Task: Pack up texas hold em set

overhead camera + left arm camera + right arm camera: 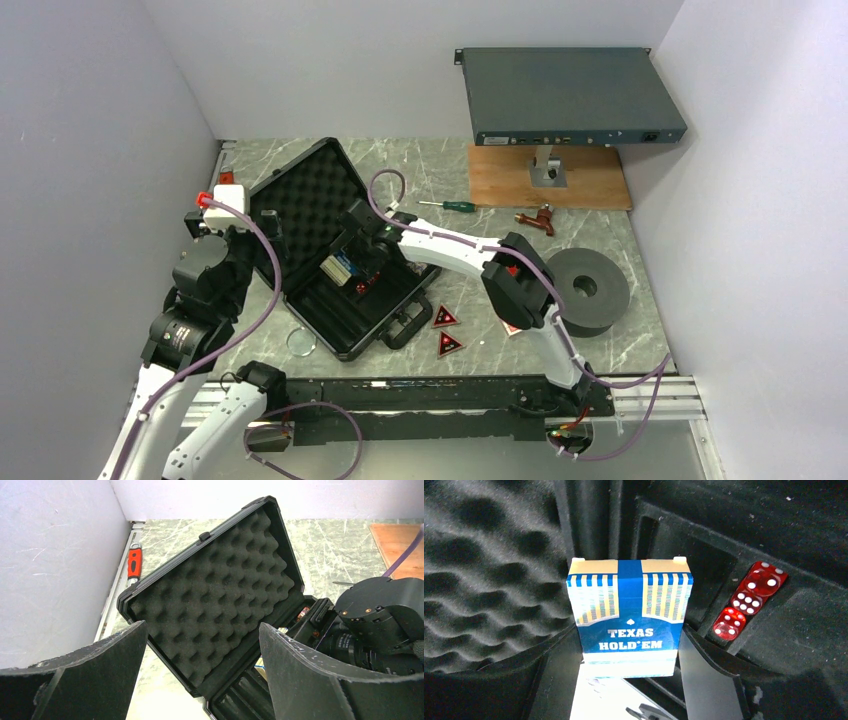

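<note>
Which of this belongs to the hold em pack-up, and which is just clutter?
Job: case, blue deck, red dice, triangular tokens.
Clutter: grey rack box, wood board, screwdriver, black disc, red-handled tool.

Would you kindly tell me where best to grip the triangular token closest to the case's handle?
Come from straight above: the triangular token lies flat on the table, so nothing stands up to grab. Pinch across it, from one straight edge to the opposite corner, low against the table, as its edges look thin.
</note>
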Available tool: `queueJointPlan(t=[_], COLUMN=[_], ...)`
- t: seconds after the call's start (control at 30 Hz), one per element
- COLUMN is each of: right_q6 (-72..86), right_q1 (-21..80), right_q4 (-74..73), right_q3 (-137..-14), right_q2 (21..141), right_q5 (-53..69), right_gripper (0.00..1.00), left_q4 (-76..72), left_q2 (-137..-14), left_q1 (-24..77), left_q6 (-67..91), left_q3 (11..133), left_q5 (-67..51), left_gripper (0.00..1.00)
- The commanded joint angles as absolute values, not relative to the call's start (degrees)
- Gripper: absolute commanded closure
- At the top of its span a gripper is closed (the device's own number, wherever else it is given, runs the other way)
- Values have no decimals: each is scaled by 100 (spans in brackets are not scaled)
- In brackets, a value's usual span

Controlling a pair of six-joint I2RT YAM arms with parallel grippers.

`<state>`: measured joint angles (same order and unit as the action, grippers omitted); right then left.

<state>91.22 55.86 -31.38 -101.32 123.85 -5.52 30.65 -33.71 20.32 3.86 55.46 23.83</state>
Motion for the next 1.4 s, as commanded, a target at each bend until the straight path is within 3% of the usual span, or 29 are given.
queueJointPlan(t=[0.0,1.37], right_q6=[9308,9288], right_q1=[5594,5823], right_q4=[-2949,-3678], right_q3=[-10179,-10335], right_q2=[12396,12797], right_q5=[-818,-589], right_gripper=[100,100], left_q4=[2828,2813], left_q2=[-3339,-3358], left_q1=[2004,1995], left_q6=[422,422], left_q3=[5501,5497], left_q5=[2351,2297], left_gripper=[12,12])
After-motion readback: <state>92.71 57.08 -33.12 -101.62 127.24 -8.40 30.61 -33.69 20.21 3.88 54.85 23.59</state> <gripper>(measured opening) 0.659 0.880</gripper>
